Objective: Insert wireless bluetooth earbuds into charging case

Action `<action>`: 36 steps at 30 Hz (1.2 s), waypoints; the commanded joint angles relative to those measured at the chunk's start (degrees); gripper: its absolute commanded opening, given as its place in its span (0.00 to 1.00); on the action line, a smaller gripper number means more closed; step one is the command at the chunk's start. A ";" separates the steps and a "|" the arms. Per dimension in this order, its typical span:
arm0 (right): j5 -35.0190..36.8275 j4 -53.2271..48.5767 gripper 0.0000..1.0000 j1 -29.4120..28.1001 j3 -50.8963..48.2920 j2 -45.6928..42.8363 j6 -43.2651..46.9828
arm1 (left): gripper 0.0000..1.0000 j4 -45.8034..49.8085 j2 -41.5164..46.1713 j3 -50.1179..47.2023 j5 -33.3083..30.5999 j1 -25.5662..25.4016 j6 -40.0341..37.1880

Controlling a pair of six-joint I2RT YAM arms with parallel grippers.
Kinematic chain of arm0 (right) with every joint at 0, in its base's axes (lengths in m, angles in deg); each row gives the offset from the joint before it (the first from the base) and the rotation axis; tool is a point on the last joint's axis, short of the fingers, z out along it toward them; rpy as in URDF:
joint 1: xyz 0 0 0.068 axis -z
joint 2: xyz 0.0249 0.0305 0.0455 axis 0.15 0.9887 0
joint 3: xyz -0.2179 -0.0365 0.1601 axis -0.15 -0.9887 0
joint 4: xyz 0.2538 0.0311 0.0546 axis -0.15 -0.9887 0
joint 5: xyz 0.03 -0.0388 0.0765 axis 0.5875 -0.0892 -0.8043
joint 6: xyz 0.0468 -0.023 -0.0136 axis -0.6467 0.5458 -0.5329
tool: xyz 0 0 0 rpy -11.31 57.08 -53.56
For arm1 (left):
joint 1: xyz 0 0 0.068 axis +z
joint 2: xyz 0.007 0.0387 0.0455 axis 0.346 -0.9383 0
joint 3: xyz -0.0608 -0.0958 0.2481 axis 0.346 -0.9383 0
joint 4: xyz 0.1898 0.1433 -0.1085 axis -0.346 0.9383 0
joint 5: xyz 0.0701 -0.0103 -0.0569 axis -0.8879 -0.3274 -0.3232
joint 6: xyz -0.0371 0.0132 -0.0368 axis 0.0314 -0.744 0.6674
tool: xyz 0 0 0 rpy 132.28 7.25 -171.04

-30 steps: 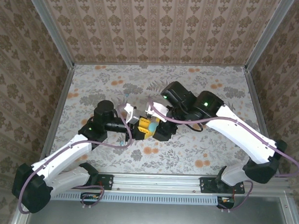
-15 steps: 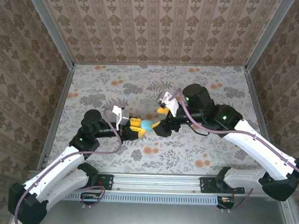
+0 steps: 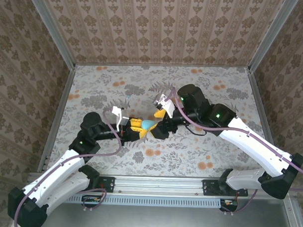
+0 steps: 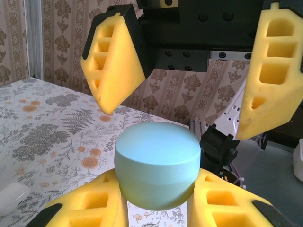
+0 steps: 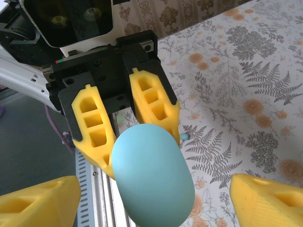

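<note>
A teal pebble-shaped charging case [image 4: 157, 163], its lid closed, is pinched between the yellow foam fingers of my left gripper [image 4: 158, 201], above the middle of the table [image 3: 148, 125]. My right gripper [image 5: 154, 210] faces it head-on. Its jaws stand wide open, one on each side of the case [image 5: 152, 182], clear of it. In the left wrist view the right gripper's fingers [image 4: 113, 61] hang above the case. One tiny teal earbud [image 5: 183, 136] lies on the flowered table just behind the left gripper's fingers [image 5: 154, 101].
A white rounded object [image 4: 12, 198] lies on the table at the lower left of the left wrist view. The metal rail [image 3: 159, 182] runs along the near edge. Patterned walls [image 3: 159, 29] close in the table on three sides.
The left gripper has drawn back to the left with the case. The right gripper has opened wider and turned to face the case, one jaw on each side of it.
</note>
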 commanded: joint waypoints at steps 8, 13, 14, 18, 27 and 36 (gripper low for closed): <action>-1.06 0.56 0.84 0.39 -0.79 1.15 1.34 | 0.27 -1.56 1.11 0.04 -0.56 0.46 1.55; 0.05 0.14 0.82 1.27 -0.04 2.09 1.02 | 0.27 -1.51 1.26 0.10 -0.47 0.46 1.69; 0.35 0.05 0.82 1.65 0.11 2.27 0.91 | 0.27 -1.40 1.40 0.13 -0.54 0.46 1.67; 0.83 0.40 0.80 3.00 0.53 2.42 0.17 | 0.26 -1.14 1.55 0.30 -0.55 0.46 1.74; 1.42 2.67 0.79 5.43 1.65 2.68 -1.76 | 0.26 -0.96 1.55 0.65 -0.49 0.46 1.77; 6.96 2.94 0.79 6.21 1.72 3.67 -4.50 | 0.26 -0.61 2.29 0.48 -0.84 0.46 1.69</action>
